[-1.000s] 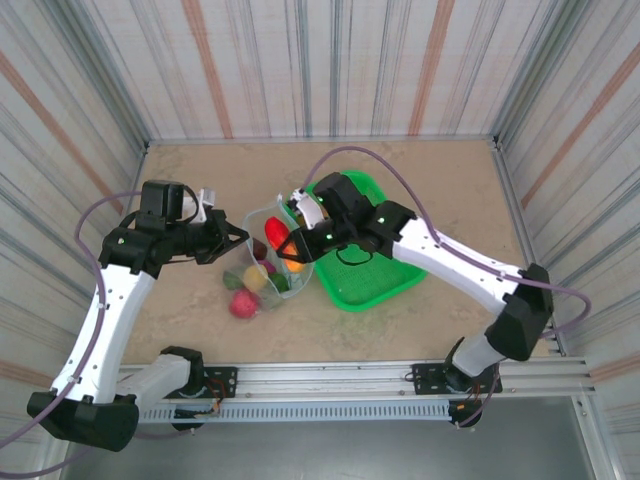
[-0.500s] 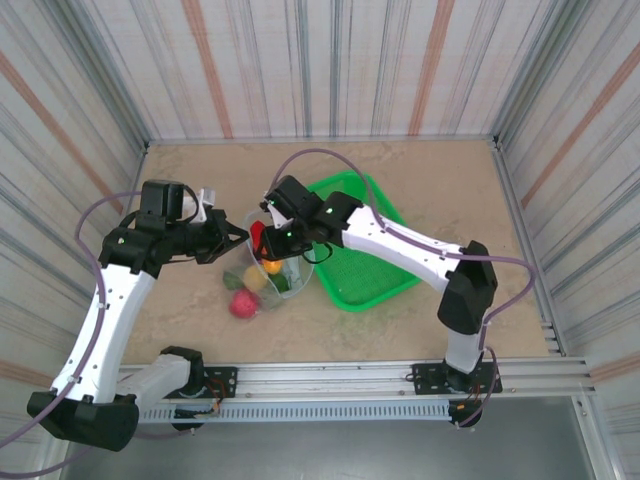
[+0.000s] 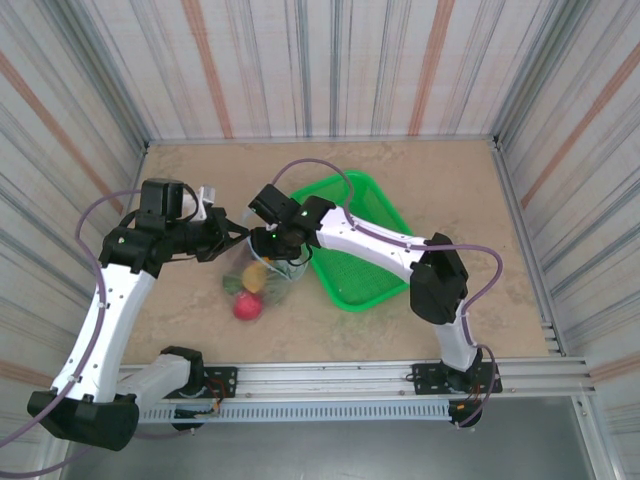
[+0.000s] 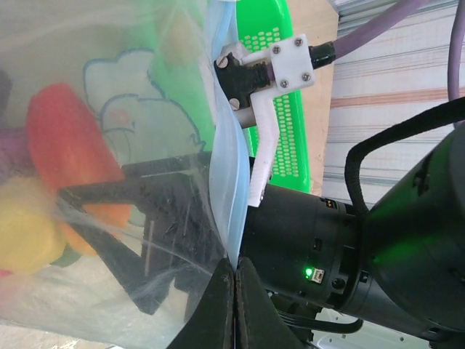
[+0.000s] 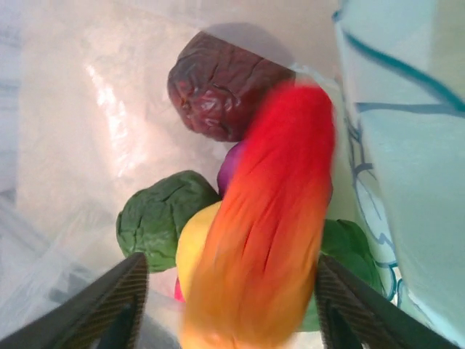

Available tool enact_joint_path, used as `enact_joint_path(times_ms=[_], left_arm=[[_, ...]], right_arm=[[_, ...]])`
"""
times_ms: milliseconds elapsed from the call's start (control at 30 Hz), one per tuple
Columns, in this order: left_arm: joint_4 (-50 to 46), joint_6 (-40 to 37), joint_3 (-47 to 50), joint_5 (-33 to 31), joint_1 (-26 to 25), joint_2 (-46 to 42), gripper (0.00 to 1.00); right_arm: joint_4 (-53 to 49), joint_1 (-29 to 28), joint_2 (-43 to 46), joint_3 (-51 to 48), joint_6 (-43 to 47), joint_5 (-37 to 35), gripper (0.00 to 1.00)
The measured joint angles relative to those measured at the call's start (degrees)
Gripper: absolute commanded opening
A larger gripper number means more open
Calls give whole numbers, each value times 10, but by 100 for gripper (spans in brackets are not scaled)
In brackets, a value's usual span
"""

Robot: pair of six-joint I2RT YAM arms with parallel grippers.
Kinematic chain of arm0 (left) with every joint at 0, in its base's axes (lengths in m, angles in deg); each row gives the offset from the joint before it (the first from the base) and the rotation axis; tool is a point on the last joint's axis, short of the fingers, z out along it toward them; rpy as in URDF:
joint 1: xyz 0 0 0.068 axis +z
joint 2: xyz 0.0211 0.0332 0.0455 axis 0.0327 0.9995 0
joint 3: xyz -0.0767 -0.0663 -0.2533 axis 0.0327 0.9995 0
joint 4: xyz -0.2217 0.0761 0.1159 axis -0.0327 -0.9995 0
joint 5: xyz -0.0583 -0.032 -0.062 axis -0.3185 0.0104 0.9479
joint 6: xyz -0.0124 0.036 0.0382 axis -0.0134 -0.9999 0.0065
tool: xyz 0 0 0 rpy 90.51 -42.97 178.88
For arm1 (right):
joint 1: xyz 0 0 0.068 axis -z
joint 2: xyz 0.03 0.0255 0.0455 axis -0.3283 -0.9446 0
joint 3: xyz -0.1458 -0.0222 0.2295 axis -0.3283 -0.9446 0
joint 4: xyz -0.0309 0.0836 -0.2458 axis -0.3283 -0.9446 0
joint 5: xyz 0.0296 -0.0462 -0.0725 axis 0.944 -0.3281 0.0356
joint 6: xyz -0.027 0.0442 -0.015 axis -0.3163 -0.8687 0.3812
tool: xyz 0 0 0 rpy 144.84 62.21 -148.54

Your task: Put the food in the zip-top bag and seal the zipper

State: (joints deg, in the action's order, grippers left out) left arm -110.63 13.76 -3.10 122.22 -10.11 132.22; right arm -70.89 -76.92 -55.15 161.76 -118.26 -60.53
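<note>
The clear zip-top bag stands open on the table between the arms. My left gripper is shut on its pale bluish zipper strip and holds the rim up; from above this gripper is at the bag's left edge. My right gripper is open, pointing down into the bag's mouth, its fingers apart from a blurred red-orange food piece between them. Below lie a maroon piece, dark green pieces and a yellow one. A pink-red fruit lies inside the bag.
The green mesh basket sits just right of the bag, under my right arm. Striped walls close in the table on three sides. In the left wrist view the right arm's black body is close behind the bag's rim.
My right gripper swung left from the basket's edge to the bag's mouth and opened, letting go of the red-orange piece. The left gripper has kept its hold on the rim.
</note>
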Motion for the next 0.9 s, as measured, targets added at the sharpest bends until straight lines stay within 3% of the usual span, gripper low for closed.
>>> enact_joint_path(times_ms=[167, 267, 533, 733, 900], left_arm=[[0, 0, 0, 0, 0, 0, 0], [0, 0, 0, 0, 0, 0, 0], [0, 0, 0, 0, 0, 0, 0], [-4, -6, 0, 0, 0, 0, 0], [-18, -16, 0, -8, 0, -2, 0]], right_arm=[[1, 0, 1, 0, 4, -7, 67], [7, 0, 11, -5, 18, -9, 60], [48, 10, 146, -94, 46, -13, 39], [80, 65, 249, -139, 69, -9, 37], [96, 145, 286, -180, 101, -2, 49]])
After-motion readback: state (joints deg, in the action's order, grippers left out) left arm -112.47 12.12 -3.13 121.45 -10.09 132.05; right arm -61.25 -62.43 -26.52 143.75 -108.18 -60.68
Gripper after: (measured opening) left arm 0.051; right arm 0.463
